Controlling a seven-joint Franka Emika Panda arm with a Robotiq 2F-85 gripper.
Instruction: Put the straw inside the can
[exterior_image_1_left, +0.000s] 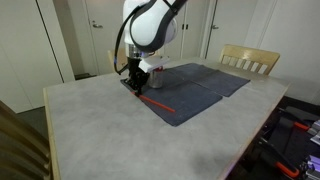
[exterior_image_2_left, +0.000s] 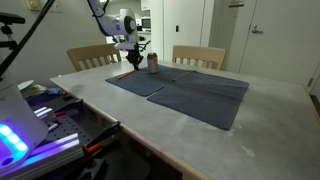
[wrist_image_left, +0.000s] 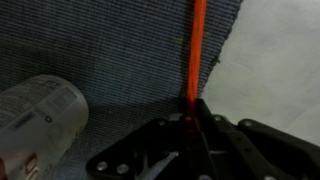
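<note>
One thing first, Mira: what is the gripper (exterior_image_1_left: 133, 82) doing?

Its jaws are pinched narrow on one end of the straw (wrist_image_left: 195, 50), Tom. In the wrist view the red-orange tube comes out from between the fingertips and runs straight away from them to the top edge.

Is the straw off the surface?

I cannot tell. In an exterior view the straw (exterior_image_1_left: 155, 101) slants away from the gripper across the dark cloth (exterior_image_1_left: 200, 85), its far end well apart from the jaws. Whether that end rests on the cloth is too small to see.

And the can (exterior_image_1_left: 156, 71)?

Just beside the gripper, upright on the same cloth. Both exterior views show it at the gripper's side. The wrist view has it at lower left, silver with red markings, blurred. The straw and the can are apart.

What lies under the gripper?

The cloth, spread on a pale table (exterior_image_1_left: 90, 125). To one side of the straw the cloth ends and bare tabletop shows. Well apart from the gripper, at the table's far edge, stands a wooden chair (exterior_image_1_left: 250, 60).
</note>
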